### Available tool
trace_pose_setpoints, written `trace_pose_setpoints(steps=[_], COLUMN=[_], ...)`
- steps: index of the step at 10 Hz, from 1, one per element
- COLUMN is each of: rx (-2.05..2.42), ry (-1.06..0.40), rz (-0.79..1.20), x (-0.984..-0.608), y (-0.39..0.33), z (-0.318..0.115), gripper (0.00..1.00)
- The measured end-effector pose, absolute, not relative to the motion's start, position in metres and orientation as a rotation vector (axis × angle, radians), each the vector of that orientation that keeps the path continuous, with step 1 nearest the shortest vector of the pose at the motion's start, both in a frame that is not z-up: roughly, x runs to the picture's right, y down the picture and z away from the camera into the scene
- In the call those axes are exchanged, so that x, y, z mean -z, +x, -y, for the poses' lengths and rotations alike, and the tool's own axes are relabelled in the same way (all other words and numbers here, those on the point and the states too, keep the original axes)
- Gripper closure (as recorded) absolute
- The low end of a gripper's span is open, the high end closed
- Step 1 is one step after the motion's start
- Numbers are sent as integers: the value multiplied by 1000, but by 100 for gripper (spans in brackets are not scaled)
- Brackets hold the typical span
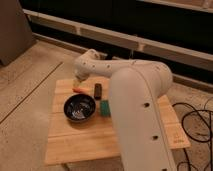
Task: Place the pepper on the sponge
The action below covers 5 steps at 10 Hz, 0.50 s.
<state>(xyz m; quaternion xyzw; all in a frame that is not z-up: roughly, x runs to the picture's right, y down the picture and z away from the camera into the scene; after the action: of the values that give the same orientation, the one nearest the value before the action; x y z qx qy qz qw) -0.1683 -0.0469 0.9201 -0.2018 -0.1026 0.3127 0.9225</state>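
The gripper (78,80) is seen just above the pepper (78,90), which lies on the tabletop (75,145) behind the bowl (79,108). The sponge (105,107) is set beside the bowl, near the bottle (98,90). Whether the gripper is open or closed cannot be told.

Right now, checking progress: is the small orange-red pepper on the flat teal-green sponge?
No, the pepper lies on the wooden table, apart from the sponge, with the gripper close by it.
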Motion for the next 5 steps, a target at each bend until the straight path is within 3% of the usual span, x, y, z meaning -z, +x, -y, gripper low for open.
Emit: trace_pose_setpoints(steps=[5], rx=[-577], ry=[-419], rz=[208], x=[-926], y=[-186], z=[36], gripper=[35])
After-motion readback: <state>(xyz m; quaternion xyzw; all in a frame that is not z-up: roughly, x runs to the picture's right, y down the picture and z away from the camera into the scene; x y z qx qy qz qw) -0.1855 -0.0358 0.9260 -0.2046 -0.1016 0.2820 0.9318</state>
